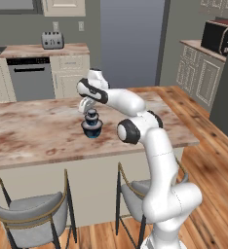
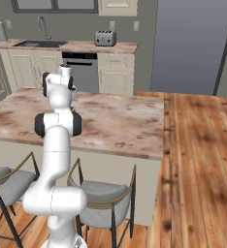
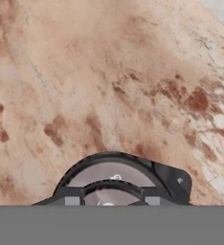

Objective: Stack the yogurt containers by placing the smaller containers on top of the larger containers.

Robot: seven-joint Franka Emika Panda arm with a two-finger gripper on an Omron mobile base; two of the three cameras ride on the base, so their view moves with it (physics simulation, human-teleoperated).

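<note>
The three yogurt containers stand as one stack on the marble island. The widest dark-blue tub (image 1: 92, 130) is at the bottom, the medium tub (image 1: 92, 121) sits in it, and the tiny tub (image 1: 92, 114) is on top. My gripper (image 1: 88, 105) hangs just above the stack, tilted slightly left of it. In the hand view the widest tub's pale rim (image 3: 111, 165) curves around a smaller tub (image 3: 111, 191) at the bottom edge. The fingertips (image 3: 72, 201) stand wide apart on either side of that tub, so the gripper is open and apart from the stack.
The island counter (image 1: 33, 131) stretches left and right of the stack. Two grey stools (image 1: 33, 209) stand at its near side. A toaster (image 1: 52, 40) and a sink (image 2: 38, 43) are on the back counter, and a microwave (image 1: 217, 36) is at the far right.
</note>
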